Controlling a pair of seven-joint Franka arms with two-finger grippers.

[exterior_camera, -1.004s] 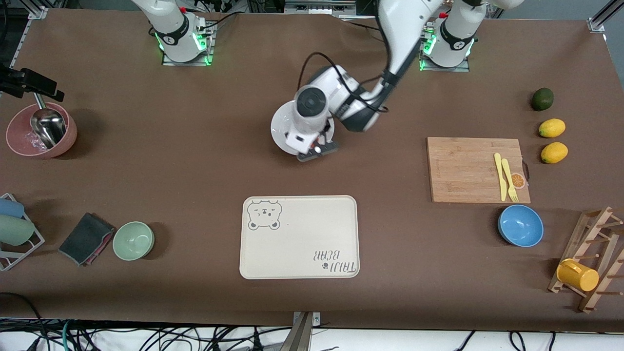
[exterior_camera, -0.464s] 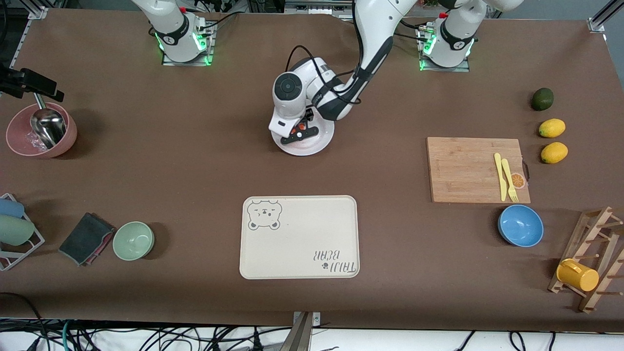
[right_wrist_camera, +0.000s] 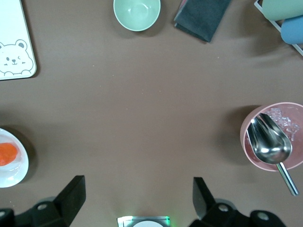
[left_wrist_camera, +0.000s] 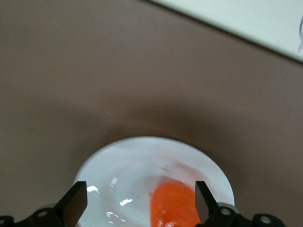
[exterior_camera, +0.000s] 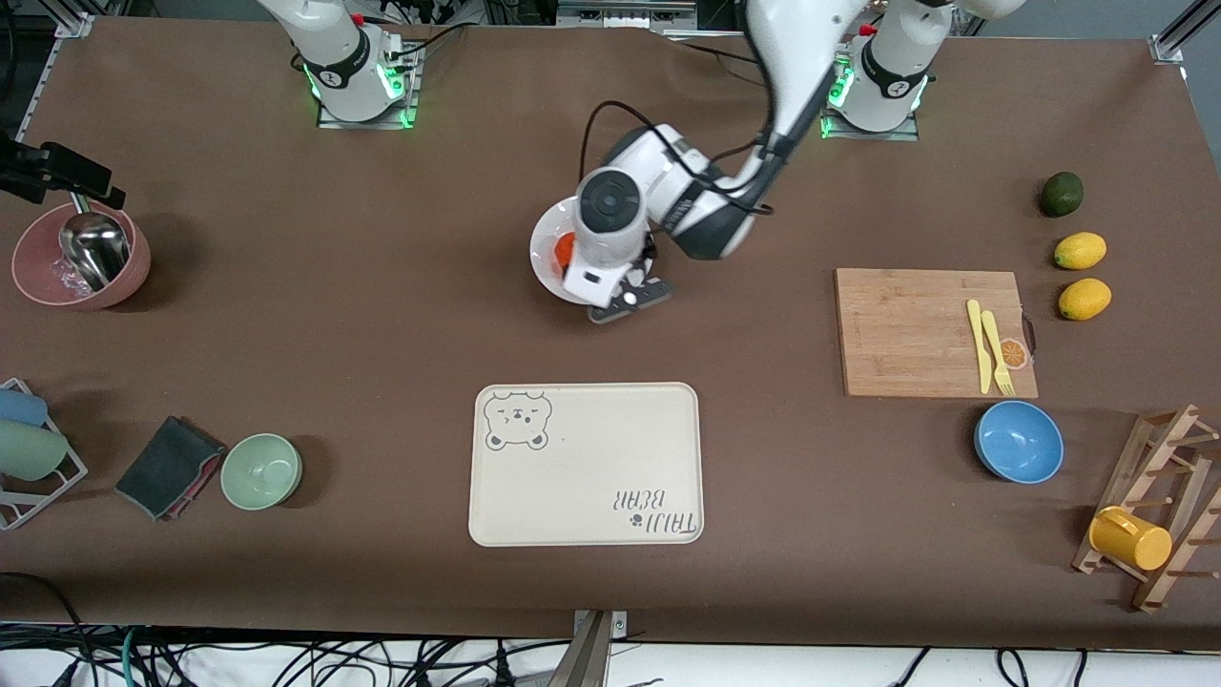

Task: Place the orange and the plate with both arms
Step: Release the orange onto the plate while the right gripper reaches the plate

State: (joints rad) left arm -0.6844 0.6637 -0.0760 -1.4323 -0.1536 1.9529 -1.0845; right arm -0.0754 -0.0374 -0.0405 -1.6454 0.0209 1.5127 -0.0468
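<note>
The white plate (exterior_camera: pixel 544 256) sits mid-table, farther from the front camera than the bear tray. The orange (exterior_camera: pixel 565 248) lies on it, toward the right arm's end. My left gripper (exterior_camera: pixel 603 272) hangs over the plate. In the left wrist view it (left_wrist_camera: pixel 138 202) is open and empty, and the orange (left_wrist_camera: pixel 174 205) rests on the plate (left_wrist_camera: pixel 128 158) close to one finger (left_wrist_camera: pixel 202 201). My right gripper (right_wrist_camera: pixel 137 198) is open and empty, high over the table near its own base, at the left edge of the front view. The plate (right_wrist_camera: pixel 14 176) and orange (right_wrist_camera: pixel 7 153) show at the edge of the right wrist view.
The cream bear tray (exterior_camera: pixel 668 405) lies nearer the front camera than the plate. A cutting board (exterior_camera: pixel 906 334), a blue bowl (exterior_camera: pixel 1019 441), lemons (exterior_camera: pixel 1080 251) and an avocado (exterior_camera: pixel 1061 194) are at the left arm's end. A pink bowl with a scoop (exterior_camera: pixel 81 256), a green bowl (exterior_camera: pixel 261 470) and a cloth (exterior_camera: pixel 168 467) are at the right arm's end.
Half a second ago the left gripper was low over the plate with the orange between its fingers. Now it has drawn back, and the orange lies free on the plate.
</note>
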